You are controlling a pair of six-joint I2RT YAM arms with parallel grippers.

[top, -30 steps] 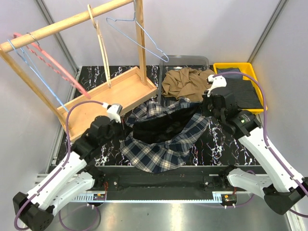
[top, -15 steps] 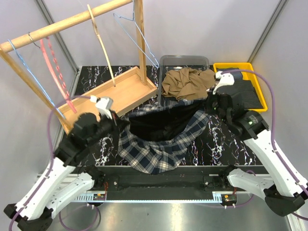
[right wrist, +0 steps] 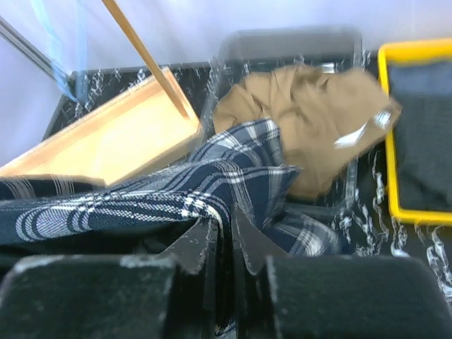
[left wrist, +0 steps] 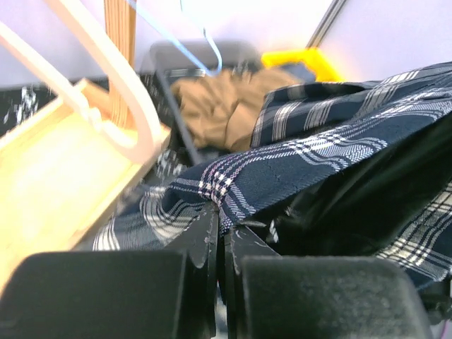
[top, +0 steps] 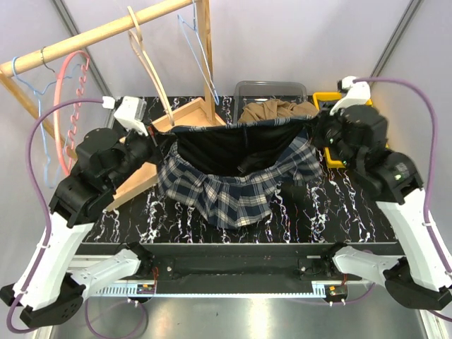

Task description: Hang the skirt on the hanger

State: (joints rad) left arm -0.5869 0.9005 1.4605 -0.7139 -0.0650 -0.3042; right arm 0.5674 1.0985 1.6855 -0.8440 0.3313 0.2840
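I see both arms lifted off the table with elbows bent, wrists turned toward each other; the left gripper (top: 152,141) is clamped on one edge of the plaid cloth (top: 233,191), left of the bin (top: 272,87); the right gripper (top: 315,131) pinches the other edge, just right of the bin; the cloth sags between them in front of it; a brown cloth lies crumpled in the bin; the hanger (top: 200,49) hangs from the rail (top: 106,32), behind and left of the bin.

Got the skirt (top: 233,191) strung between left gripper (top: 157,141) and right gripper (top: 316,134), in front of the bin (top: 272,86) with the brown cloth in it; tray (top: 323,99) right of the bin, rack base (top: 187,113) left, hanger (top: 195,35) on the rail (top: 106,32) behind
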